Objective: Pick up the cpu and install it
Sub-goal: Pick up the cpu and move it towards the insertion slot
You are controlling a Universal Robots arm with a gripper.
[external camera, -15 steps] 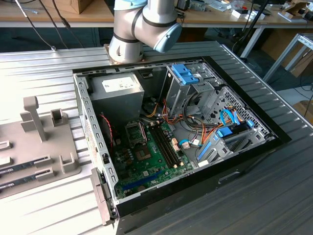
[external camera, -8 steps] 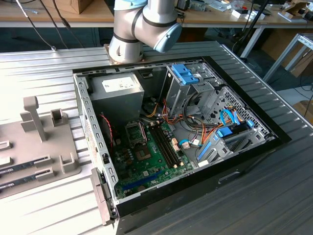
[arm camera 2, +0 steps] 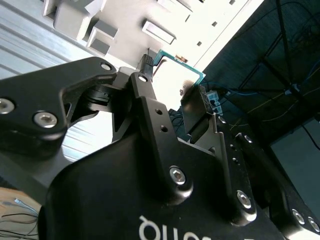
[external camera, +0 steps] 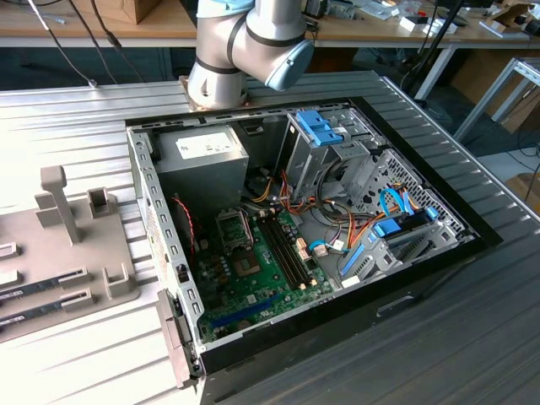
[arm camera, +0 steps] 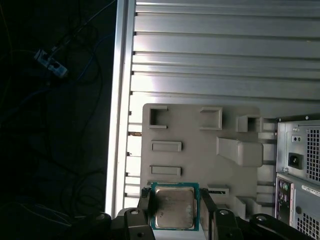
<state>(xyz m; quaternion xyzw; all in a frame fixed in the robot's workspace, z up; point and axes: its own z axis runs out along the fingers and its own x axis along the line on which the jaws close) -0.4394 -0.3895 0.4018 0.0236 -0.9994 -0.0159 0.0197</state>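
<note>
Exterior view, starting at its left: a grey holder tray (external camera: 76, 245) lies on the ribbed metal table (external camera: 84, 354), and two long narrow memory sticks (external camera: 46, 281) lie in slots along its near part. Just beside the tray an open computer case (external camera: 169, 321) lies on its side with its inside facing up. In the case's far corner sits a grey power supply box (external camera: 211, 156). Below that is the green motherboard (external camera: 261, 274), with a square socket (external camera: 232, 226) next to the black memory slots (external camera: 283, 249). Further right come bundles of orange and yellow wires (external camera: 337, 228) and blue drive brackets (external camera: 325, 126). The arm (external camera: 245, 42) rises from the table's far edge, behind the case. In the first wrist view the gripper (arm camera: 174, 197) is drawn in narrow on the cpu (arm camera: 173, 212), with a black finger (arm camera: 145, 202) pressed against each of two opposite edges. The cpu's silver lid faces the camera, ringed by its green rim. The cpu is held in the air above the tray (arm camera: 200, 120), apart from it, with the back of the case (arm camera: 300, 175) nearby. The second wrist view shows the same grip (arm camera 2: 172, 85), the cpu (arm camera 2: 175, 72) clamped between the fingers (arm camera 2: 197, 107).
</note>
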